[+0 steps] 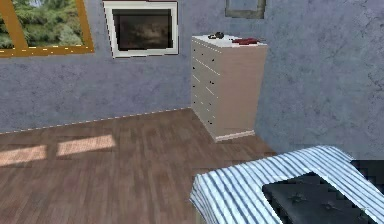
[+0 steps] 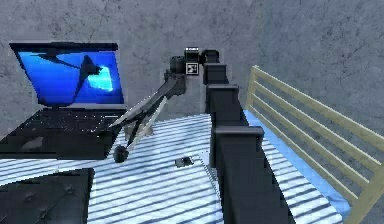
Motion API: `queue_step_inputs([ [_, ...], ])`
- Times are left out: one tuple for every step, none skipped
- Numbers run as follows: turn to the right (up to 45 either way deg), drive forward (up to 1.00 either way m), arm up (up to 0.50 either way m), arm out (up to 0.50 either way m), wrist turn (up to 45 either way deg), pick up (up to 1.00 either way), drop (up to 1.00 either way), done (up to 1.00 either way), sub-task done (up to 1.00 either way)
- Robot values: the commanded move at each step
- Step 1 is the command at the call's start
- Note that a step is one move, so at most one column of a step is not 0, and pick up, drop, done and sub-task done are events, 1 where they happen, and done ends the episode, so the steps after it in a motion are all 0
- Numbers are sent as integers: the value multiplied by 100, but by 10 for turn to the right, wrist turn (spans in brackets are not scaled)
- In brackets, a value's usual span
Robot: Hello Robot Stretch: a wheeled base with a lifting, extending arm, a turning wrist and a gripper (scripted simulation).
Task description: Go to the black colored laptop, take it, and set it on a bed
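In the forward view a window (image 1: 45,25) and a framed picture (image 1: 142,28) hang on the wall beyond the bed (image 1: 235,188). A dresser (image 1: 230,85) stands past its foot, and a dark cushion (image 1: 312,202) lies on its striped cover.

In the arm side view the laptop (image 2: 68,95) is at the bed's left end, above the striped cover, with its lid up and its blue screen lit. Whether its base rests on the cover cannot be told. Just right of it the fingers (image 2: 138,118) slant down toward its right corner. The state of the jaws cannot be told, nor whether they hold anything. A small dark thing (image 2: 183,162) lies on the cover near the arm (image 2: 235,150), and the bed's pale rail (image 2: 305,120) runs along the right side.

The likely risk is a bad release. If the base overhangs the bed's edge or sits on the soft cushion, the raised lid could tip the laptop off the bed. Pulling the arm back along the bed could also catch the lid or drag the base.

The laptop's long axis, its hinge line, runs across the bed's left end. The screen faces back toward the robot, and the keyboard lies on the near side.
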Motion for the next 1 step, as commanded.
queue_step_inputs([
  [0, 0, 0, 0, 450, 0, 0, 0, 0],
])
